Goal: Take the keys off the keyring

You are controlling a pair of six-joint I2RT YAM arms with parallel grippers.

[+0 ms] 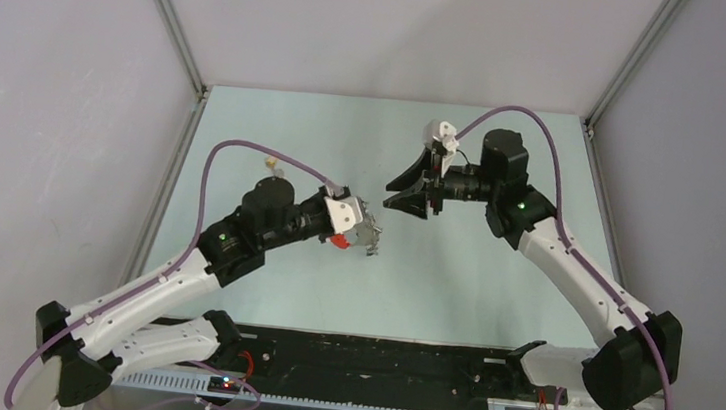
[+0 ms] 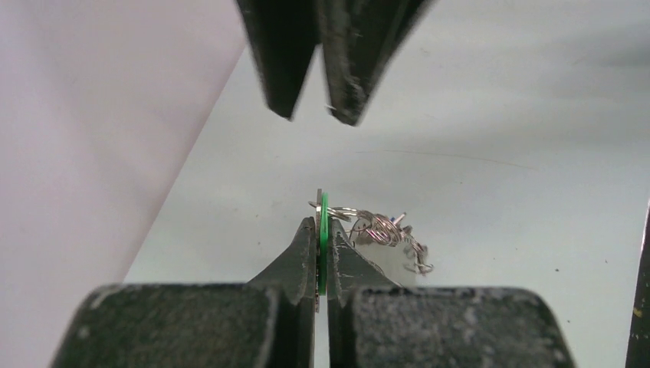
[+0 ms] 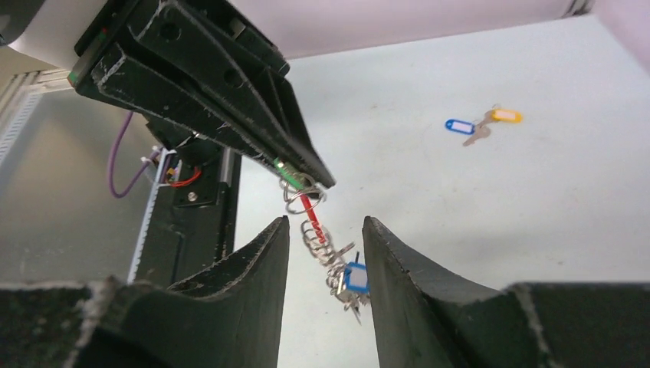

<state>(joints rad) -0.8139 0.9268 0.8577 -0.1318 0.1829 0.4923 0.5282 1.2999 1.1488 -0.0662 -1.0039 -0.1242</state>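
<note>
Keyring (image 3: 309,208) and keys (image 3: 354,277) are hanging in the air from the green tag (image 2: 323,253) we are pinching in our left gripper (image 2: 323,222); our right gripper (image 3: 326,226) is partly open beside them.

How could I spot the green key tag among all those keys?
Look at the left gripper, raised over the pale table. Pinched edge-on between its black fingers is the green tag, with the red-banded keyring and a blue-tagged key dangling from it. Another blue tag and a yellow tag lie loose on the table instead.
</note>
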